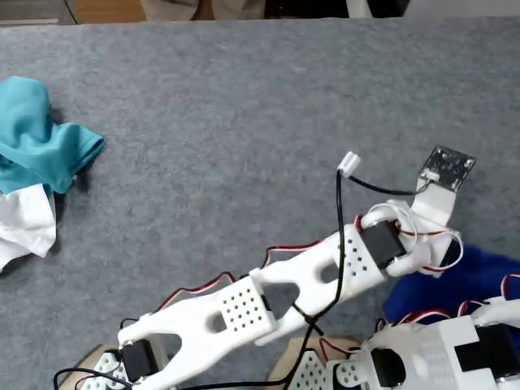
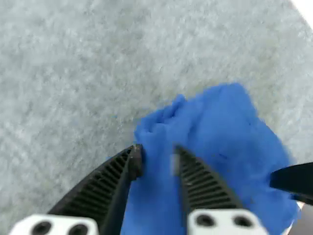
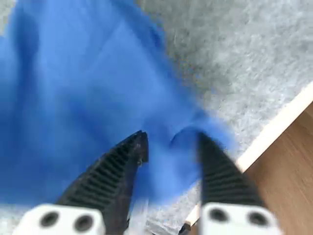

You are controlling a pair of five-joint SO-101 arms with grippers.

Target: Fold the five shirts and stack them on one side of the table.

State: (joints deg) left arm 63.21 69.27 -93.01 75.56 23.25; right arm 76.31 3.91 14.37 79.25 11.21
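Three shirts lie in the high view: a teal shirt [image 1: 45,142] and a white shirt [image 1: 24,227] heaped together, well apart from the blue shirt [image 1: 467,284] at the opposite edge of the table [image 1: 244,106]; the left arm [image 1: 268,301] stretches across to it.

Left wrist view: the left gripper [image 2: 156,164] is narrowly parted over the blue cloth; the remaining cloth bunches beyond its jaws.

Right wrist view: the right gripper [image 3: 171,144] stands parted over the shirt's border, beside the table's rim; crumpled so, the shirt likely offers no long axis until spread.
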